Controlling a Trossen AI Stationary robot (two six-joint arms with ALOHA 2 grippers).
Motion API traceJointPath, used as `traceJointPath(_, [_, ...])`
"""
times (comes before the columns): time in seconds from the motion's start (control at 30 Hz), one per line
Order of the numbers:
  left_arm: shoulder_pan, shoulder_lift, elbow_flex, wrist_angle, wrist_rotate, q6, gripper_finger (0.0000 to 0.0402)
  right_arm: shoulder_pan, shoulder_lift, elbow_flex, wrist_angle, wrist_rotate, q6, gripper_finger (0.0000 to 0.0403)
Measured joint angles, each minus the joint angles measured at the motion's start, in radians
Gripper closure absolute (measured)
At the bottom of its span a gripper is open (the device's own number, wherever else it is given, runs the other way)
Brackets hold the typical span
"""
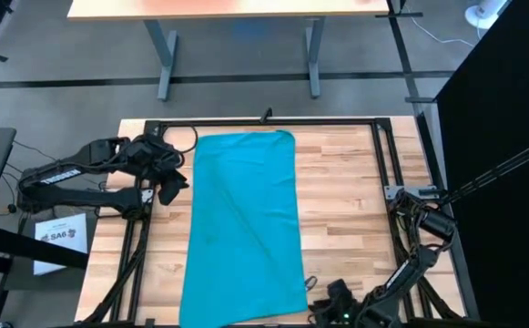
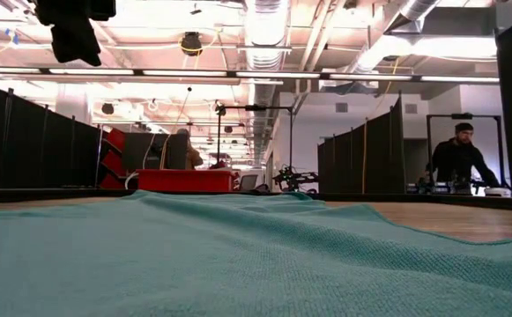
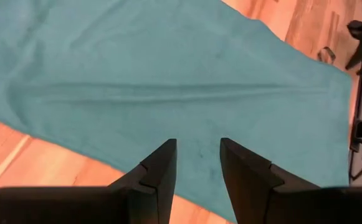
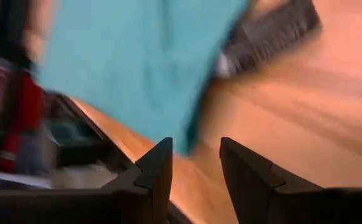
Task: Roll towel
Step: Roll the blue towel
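A light wooden desk [image 1: 346, 228] fills the centre of the high view, with the teal towel [image 1: 243, 223] spread flat down its middle, from the desk's top edge to the bottom of the frame, a faint crease running along its length. The left gripper [image 1: 175, 182] hovers at the towel's upper left edge, fingers [image 3: 162, 171] narrowly parted and empty. The right gripper [image 1: 330, 305] sits at the lower right, just off the towel's corner, its fingers [image 4: 159, 171] likewise slightly apart, holding nothing.
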Motion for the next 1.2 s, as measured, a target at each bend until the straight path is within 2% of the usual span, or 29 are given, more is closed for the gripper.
traceJointPath(0.33, [-0.042, 0.000, 0.000, -0.001, -0.001, -0.040, 0.0293, 0.012, -0.003, -0.100, 0.169, 0.071, -0.025, 0.0279])
traceJointPath(0.6, [-0.053, 0.001, 0.000, -0.001, -0.002, -0.036, 0.0293, -0.026, -0.003, -0.114, 0.226, -0.045, -0.134, 0.0279])
traceJointPath(0.7, [-0.053, 0.002, 0.000, -0.001, -0.002, -0.034, 0.0293, -0.062, -0.003, -0.107, 0.266, -0.164, -0.244, 0.0279])
traceJointPath(1.0, [-0.053, 0.002, 0.000, -0.040, -0.001, -0.025, 0.0293, -0.154, 0.003, -0.092, 0.228, -0.206, -0.273, 0.0280])
traceJointPath(1.2, [-0.053, 0.001, 0.000, -0.092, 0.060, -0.011, 0.0293, -0.195, 0.003, -0.095, 0.289, -0.257, -0.376, 0.0280])
